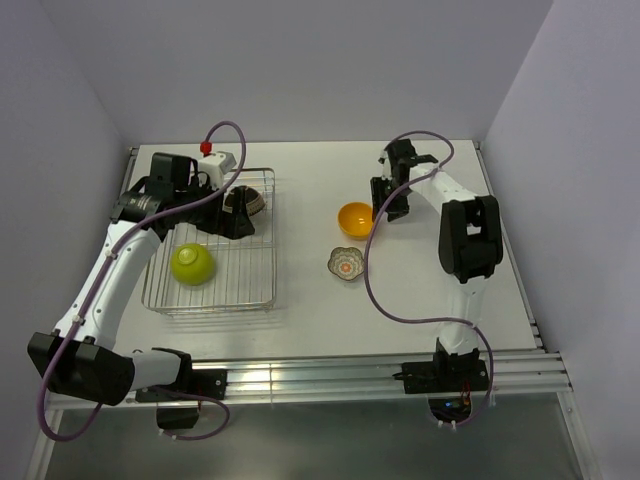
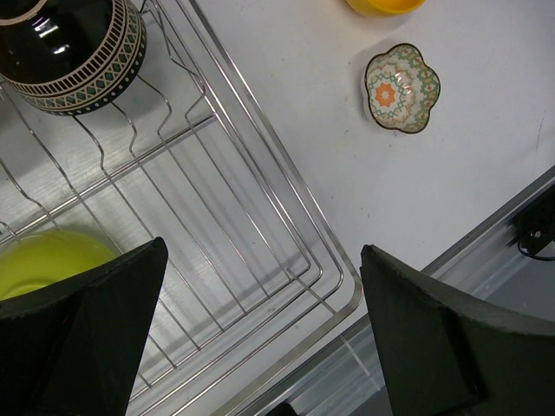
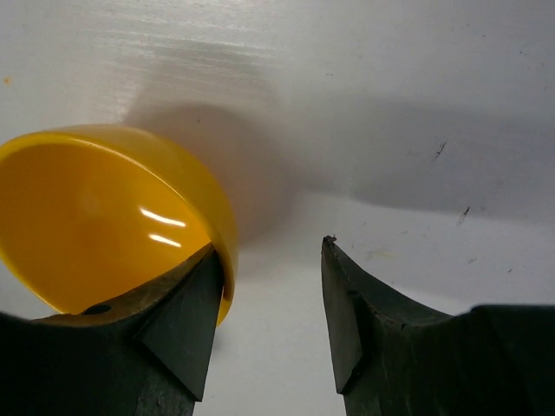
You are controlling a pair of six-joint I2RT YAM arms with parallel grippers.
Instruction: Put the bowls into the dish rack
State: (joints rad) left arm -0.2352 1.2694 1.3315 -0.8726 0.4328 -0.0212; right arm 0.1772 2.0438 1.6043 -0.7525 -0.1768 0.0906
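Note:
The silver wire dish rack stands at the left. In it a lime-green bowl lies upside down, and a dark brown bowl with a patterned band leans at the far right corner. My left gripper hovers over the rack, open and empty. It sees the brown bowl and the green bowl. The orange bowl sits on the table. My right gripper is open astride its rim, one finger inside the bowl. The scalloped patterned bowl sits nearer. A white shape at the rack's far edge is part of my left arm.
The white table has walls at the back and on both sides. An aluminium rail runs along the near edge. Purple cables loop from both arms, one hanging over the table near the scalloped bowl.

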